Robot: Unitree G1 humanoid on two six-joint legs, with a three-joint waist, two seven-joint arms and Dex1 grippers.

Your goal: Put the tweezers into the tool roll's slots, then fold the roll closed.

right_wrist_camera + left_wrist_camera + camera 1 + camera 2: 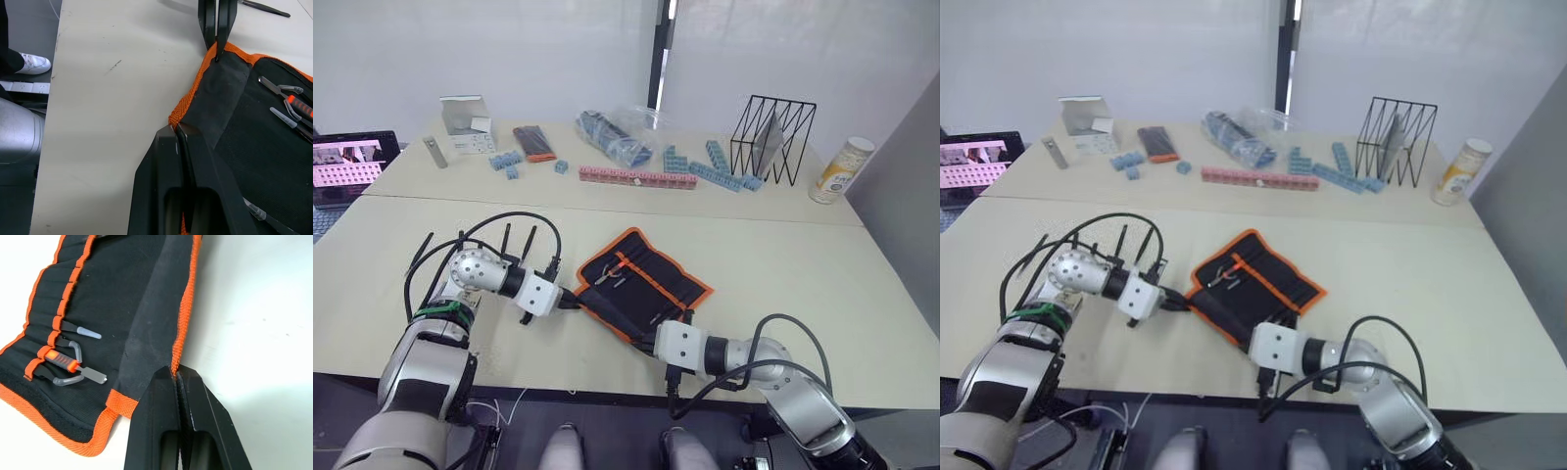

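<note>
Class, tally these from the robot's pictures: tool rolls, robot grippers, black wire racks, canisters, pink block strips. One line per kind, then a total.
tool roll: 1
grippers: 2, left gripper and right gripper
black wire rack: 1
canister: 1
pink block strip: 1
Total: 6

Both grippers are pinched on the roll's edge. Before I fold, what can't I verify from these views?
- How many tweezers are slotted: too small in the head views; the left wrist view's edge cuts off part of the tool roll.
- The roll's far slots: cropped in the right wrist view.
- Grip depth: the left gripper and right gripper hide the trim they pinch.
- The strap: I cannot make it out.
</note>
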